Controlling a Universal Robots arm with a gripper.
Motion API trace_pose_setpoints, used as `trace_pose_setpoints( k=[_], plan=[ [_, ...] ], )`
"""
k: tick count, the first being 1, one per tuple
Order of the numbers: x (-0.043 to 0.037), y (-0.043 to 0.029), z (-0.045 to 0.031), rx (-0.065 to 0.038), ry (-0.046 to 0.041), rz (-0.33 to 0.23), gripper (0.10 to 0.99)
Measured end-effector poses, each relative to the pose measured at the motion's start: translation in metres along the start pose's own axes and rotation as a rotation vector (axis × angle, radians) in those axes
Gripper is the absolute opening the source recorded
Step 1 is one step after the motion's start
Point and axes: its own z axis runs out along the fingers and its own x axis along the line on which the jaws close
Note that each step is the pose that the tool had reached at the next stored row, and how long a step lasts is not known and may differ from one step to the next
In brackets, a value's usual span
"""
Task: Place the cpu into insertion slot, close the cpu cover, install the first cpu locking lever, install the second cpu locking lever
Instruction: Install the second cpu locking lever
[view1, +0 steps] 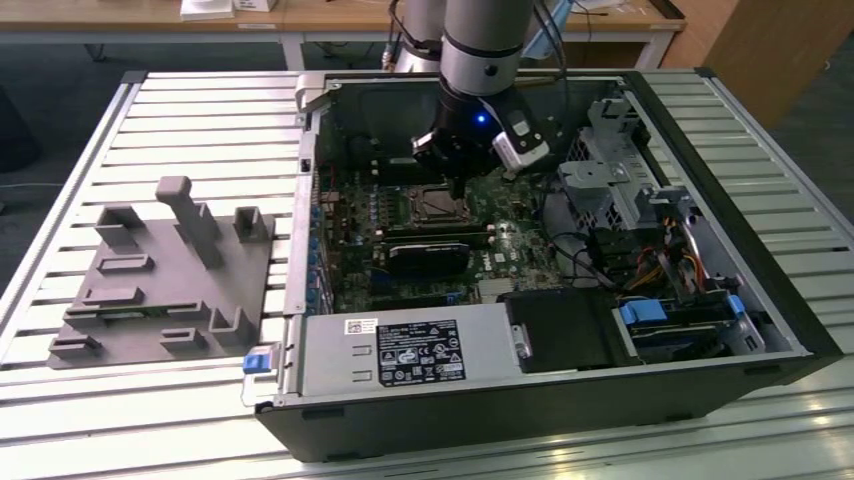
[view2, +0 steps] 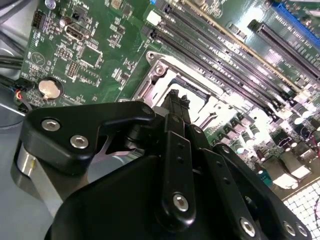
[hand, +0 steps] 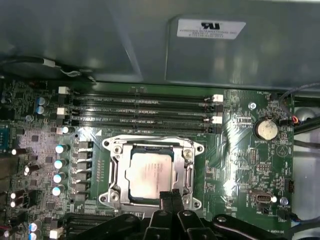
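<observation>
Grey fixture block (view1: 160, 280) on the slatted tabletop (view1: 80, 180) at the exterior view's left, open computer case (view1: 534, 400) to its right. Cpu (hand: 148, 173) already seated in the insertion slot (hand: 131, 151), cpu cover (hand: 152, 146) down around it; levers' state unclear. Claw (hand: 171, 196) pressed together, empty, at the cover's edge, memory slots (hand: 140, 112) crowding one side
</observation>
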Motion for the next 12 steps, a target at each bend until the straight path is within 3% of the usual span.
trace_pose_setpoints(
  k=[9, 11, 12],
  plan=[
    [0.0006, -0.0193, -0.0011, -0.002, 0.0000, 0.000, 0.114],
    [0.0008, -0.0240, -0.0014, -0.006, -0.0002, 0.000, 0.114],
    [0.0008, -0.0260, -0.0015, -0.014, -0.0004, 0.000, 0.114]
  ],
)
